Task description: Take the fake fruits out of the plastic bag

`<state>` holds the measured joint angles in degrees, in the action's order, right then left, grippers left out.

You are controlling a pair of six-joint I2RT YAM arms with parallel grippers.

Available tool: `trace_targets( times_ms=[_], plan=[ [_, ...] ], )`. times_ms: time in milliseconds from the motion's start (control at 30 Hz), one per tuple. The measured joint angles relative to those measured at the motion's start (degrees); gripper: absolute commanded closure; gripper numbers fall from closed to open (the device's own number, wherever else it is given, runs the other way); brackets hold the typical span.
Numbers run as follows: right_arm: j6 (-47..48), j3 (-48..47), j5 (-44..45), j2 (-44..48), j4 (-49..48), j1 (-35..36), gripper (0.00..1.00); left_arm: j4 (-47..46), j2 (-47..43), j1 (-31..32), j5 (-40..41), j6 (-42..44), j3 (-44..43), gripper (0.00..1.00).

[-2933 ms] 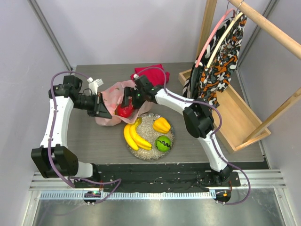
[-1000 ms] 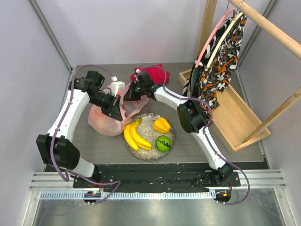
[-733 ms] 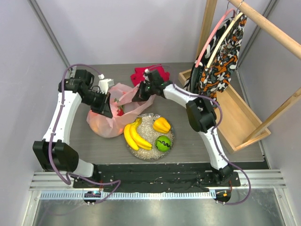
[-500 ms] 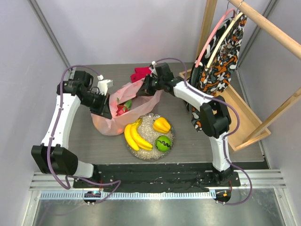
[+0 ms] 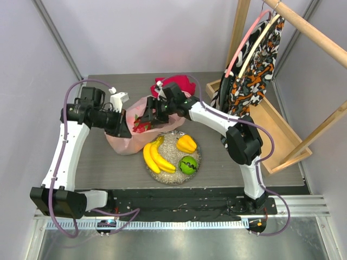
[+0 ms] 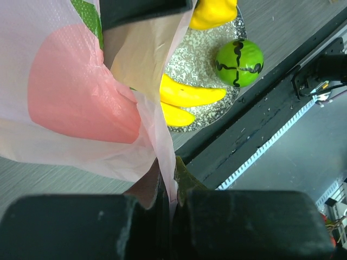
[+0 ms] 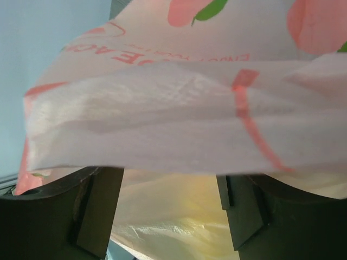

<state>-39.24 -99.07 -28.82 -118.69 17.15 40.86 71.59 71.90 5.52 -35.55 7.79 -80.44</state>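
1. Plastic bag: pale pink and crinkled, on the bench just behind the plate. Its mouth is held up between the two arms.
2. Left jaws: closed tight on a fold of the bag's thin film at the bag's left side. In the left wrist view the film rises from between them.
3. Right jaws: spread wide at the middle of the bag, in its open mouth. The fingers stand well apart, and printed film hangs across the gap without being pinched.
4. Dragon fruit: pink-red, visible inside the bag's open mouth.
5. Bananas, yellow pepper-like piece and green watermelon: outside the bag, resting on the plate.
6. Red cloth: lying behind the bag, toward the far edge of the bench.
7. Wooden rack: at the right of the bench, with a patterned garment hanging from it.
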Motion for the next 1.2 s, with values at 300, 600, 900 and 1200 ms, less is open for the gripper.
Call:
trace_targets(
  times_ms=[300,600,900,1200],
  plan=[
    [-3.52,-3.26,7.58,-6.38,4.70,-0.04,0.18,-1.03,-0.24,0.00,-2.56,-1.99,0.74,1.00],
    [-8.52,-11.17,13.51,-13.75,8.59,-0.90,0.21,-0.66,-0.81,0.00,-5.11,-2.45,3.04,1.00],
    [-9.42,-23.32,12.41,-25.09,2.51,-1.14,0.66,-0.22,-0.74,0.00,-6.51,-2.40,6.36,1.00],
    [-7.93,-14.80,3.39,-21.42,-3.82,-2.75,0.86,-0.66,2.43,-0.37,-4.94,-2.54,0.94,1.00]
  ],
)
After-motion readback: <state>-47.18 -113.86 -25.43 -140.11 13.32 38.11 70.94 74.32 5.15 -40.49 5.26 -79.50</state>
